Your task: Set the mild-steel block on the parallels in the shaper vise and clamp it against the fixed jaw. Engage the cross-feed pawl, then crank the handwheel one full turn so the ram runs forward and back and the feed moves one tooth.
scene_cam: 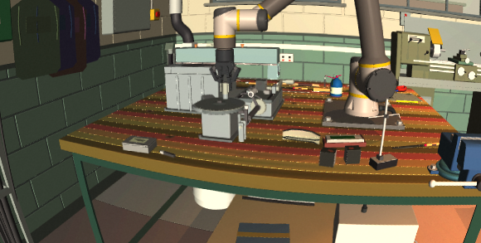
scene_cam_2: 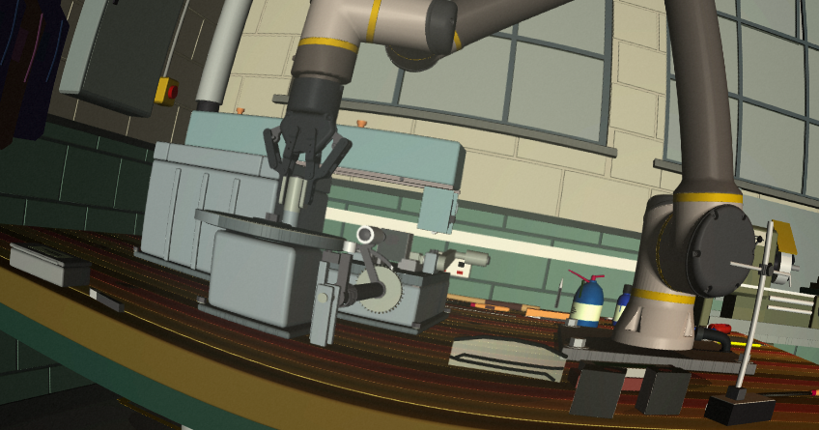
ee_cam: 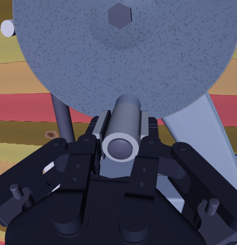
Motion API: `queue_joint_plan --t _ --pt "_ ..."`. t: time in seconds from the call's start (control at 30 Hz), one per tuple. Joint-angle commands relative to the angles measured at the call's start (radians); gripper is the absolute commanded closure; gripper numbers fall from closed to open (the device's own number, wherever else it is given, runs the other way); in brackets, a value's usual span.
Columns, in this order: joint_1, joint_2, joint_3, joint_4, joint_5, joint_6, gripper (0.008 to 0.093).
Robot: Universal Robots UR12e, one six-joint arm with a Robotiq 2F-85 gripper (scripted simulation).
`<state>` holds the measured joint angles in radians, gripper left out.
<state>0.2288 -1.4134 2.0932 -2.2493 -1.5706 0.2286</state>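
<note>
On the left half of the bench the grey shaper (scene_cam: 186, 84) stands with its flat, horizontal handwheel (scene_cam: 218, 104) (scene_cam_2: 270, 228) (ee_cam: 126, 53) on a grey housing in front. An upright cylindrical crank handle (scene_cam_2: 291, 199) (ee_cam: 122, 130) rises from the wheel's rim. To the right of the housing sit the toothed feed ratchet wheel (scene_cam_2: 384, 295) and the vise (scene_cam: 265, 97), whose contents I cannot make out. My gripper (scene_cam: 224, 86) (scene_cam_2: 294, 187) (ee_cam: 121, 139) points straight down over the wheel and is closed around the crank handle.
Behind the shaper run a tiled wall and a duct pipe (scene_cam: 178, 6). The arm's base (scene_cam: 365, 97) stands to the right, near a spray bottle (scene_cam: 336, 86). Small black blocks (scene_cam: 340, 155), a gauge stand (scene_cam: 383, 138), a folded cloth (scene_cam: 301, 134) and a blue vise (scene_cam: 458, 155) lie along the near edge.
</note>
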Motion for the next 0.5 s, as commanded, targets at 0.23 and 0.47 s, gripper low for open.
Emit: queue_joint_plan --t 0.23,0.47 --pt "-0.001 0.005 -0.007 0.000 0.000 -0.001 0.0934" --pt "-0.002 0.011 -0.015 0.001 0.000 -0.002 0.0934"
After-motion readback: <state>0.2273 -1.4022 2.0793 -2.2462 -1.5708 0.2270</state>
